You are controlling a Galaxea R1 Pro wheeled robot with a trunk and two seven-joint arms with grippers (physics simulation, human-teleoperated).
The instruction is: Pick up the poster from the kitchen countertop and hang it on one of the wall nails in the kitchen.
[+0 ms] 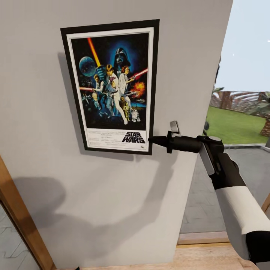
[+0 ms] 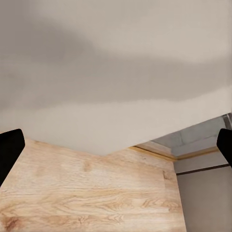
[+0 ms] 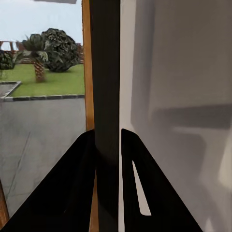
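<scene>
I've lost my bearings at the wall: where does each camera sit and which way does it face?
Head: high, facing the wall; poster just off it, right gripper at the frame's lower right corner.
Left wrist: low, facing the floor and wall base; dark fingertips at both edges.
Right wrist: along the fingers, shut on the poster's edge.
Shared: head and right wrist show poster and lawn.

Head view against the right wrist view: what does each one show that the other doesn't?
Head view alone: the front of the rectangular black-framed Star Wars poster, held just off the pale grey wall, and the right arm's black-and-white sleeve. Right wrist view alone: the poster's black edge seen end-on between the two dark fingers of the right tool, shut on it. Both: the wall, the poster, the right tool, green lawn outside.
</scene>
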